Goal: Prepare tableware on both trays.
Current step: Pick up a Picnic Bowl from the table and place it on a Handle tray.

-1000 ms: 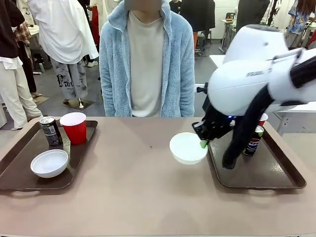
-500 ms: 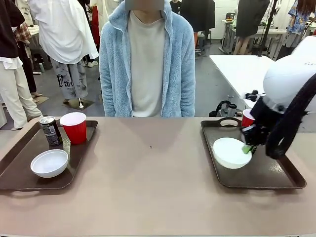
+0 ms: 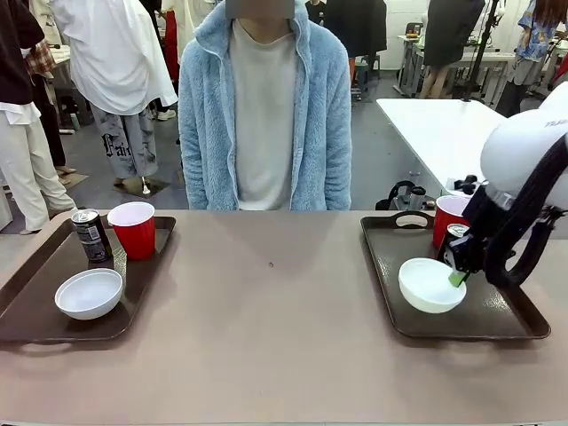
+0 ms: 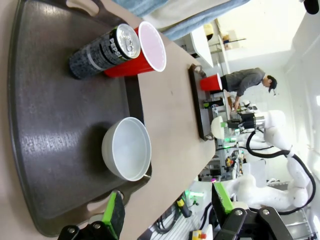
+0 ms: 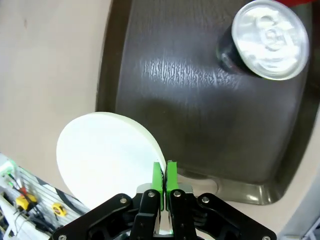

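Note:
My right gripper is shut on the rim of a white bowl, holding it low over the right tray; its green pads pinch the bowl edge. Behind it on that tray stand a red cup and a dark can, mostly hidden by the arm in the front view. The left tray carries a second white bowl, a dark can and a red cup. My left gripper hangs open off to the side of that tray.
A person in a light blue fleece jacket stands at the table's far side, hands out of view. Bare tabletop lies between the trays. A white table stands behind at right.
My right arm carried the white bowl from the table's middle rightward onto the right tray and lowered it. The red cup behind it came more into sight.

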Robot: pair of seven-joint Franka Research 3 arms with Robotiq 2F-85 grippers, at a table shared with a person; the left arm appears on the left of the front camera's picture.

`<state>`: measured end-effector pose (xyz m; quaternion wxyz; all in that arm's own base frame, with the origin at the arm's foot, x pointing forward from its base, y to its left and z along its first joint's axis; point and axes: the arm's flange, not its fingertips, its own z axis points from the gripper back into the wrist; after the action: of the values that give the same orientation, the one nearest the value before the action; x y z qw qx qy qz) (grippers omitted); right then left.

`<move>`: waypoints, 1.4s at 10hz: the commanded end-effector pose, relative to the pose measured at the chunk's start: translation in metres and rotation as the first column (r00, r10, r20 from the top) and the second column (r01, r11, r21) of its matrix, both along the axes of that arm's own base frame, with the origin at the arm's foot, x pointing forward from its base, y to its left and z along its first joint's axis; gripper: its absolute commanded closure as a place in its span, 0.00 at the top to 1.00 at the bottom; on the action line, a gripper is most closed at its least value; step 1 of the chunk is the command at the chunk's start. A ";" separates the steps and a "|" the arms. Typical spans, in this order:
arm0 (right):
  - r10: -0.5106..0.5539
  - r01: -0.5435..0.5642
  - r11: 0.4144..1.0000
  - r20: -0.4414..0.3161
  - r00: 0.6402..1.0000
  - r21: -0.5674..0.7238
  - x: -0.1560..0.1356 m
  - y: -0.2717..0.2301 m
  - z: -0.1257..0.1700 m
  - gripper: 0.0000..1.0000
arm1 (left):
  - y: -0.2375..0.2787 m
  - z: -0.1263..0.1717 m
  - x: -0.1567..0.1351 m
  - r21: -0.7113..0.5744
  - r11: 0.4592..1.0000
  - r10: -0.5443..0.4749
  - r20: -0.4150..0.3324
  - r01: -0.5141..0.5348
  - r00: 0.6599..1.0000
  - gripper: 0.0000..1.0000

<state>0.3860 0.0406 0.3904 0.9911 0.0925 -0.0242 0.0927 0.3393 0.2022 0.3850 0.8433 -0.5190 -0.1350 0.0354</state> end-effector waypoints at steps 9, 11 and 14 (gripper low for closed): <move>0.019 -0.018 0.994 0.009 1.000 -0.107 0.003 0.016 -0.017 1.00 | 0.002 0.001 -0.001 -0.007 1.000 -0.007 0.019 0.007 1.000 0.93; 0.023 -0.020 0.996 0.038 0.999 -0.087 -0.011 0.020 0.017 0.98 | 0.002 0.001 -0.001 -0.007 1.000 -0.007 0.019 0.007 1.000 0.93; -0.018 0.022 0.996 0.045 0.999 -0.090 -0.037 0.027 0.064 1.00 | 0.002 0.001 -0.001 -0.007 1.000 -0.007 0.019 0.007 1.000 0.93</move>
<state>0.3604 0.0648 0.4472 0.9916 0.0551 -0.0489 0.1060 0.3394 0.2020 0.3849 0.8433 -0.5191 -0.1347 0.0352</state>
